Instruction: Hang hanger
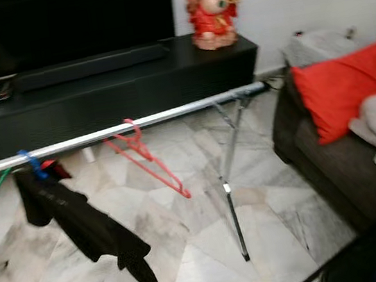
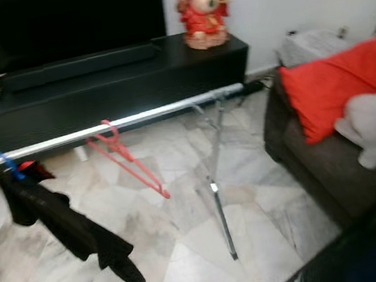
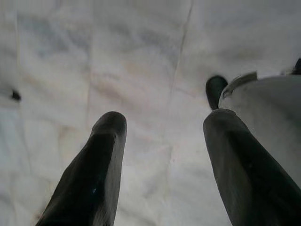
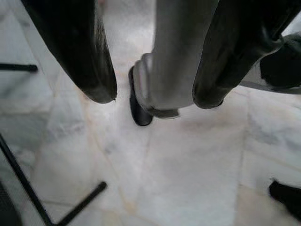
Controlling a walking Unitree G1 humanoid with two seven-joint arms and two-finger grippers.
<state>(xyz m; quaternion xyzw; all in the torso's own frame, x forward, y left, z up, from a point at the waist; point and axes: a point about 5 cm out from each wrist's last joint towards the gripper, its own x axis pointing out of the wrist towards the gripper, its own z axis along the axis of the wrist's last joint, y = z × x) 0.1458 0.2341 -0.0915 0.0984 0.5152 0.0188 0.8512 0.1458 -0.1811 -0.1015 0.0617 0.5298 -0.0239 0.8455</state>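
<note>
Thin red plastic hanger (image 1: pixel 145 158) already hooked on the shiny metal rail (image 1: pixel 170 114), well away from both grippers (image 3: pixel 162 129) (image 4: pixel 153 96), fingers spread, holding nothing.

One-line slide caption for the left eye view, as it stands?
Red hanger and black garment hang on a silver rail over marble floor, before a dark TV console.

hanger (image 1: pixel 145 157) on rail (image 1: pixel 170 114) — garment (image 1: pixel 80 219) to its left | sofa (image 1: pixel 331 163) right — cabinet (image 1: pixel 111 89) behind
</note>
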